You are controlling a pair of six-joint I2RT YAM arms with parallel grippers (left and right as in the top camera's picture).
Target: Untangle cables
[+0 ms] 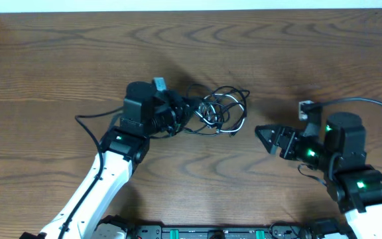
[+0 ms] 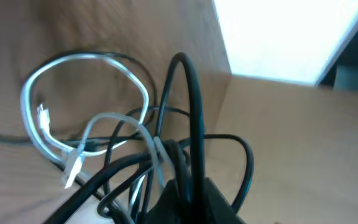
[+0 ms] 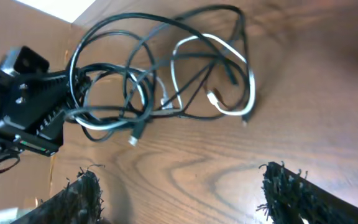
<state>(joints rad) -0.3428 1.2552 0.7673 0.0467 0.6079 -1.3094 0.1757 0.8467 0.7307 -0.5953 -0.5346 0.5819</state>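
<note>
A tangle of thin black cables and one white cable (image 1: 219, 111) hangs from my left gripper above the wooden table at the centre. My left gripper (image 1: 181, 109) is at the tangle's left edge, shut on black cable strands (image 2: 188, 155); the white cable (image 2: 86, 134) loops ahead of it. My right gripper (image 1: 265, 136) is open and empty, to the right of the tangle and apart from it. In the right wrist view the tangle (image 3: 166, 81) lies ahead of the spread fingers (image 3: 185, 196), with the left gripper (image 3: 23, 102) at its left.
A small white-and-black camera is mounted on the right arm. A thick black arm cord (image 1: 370, 103) curves at the right. The table's far edge (image 1: 191, 11) runs along the top.
</note>
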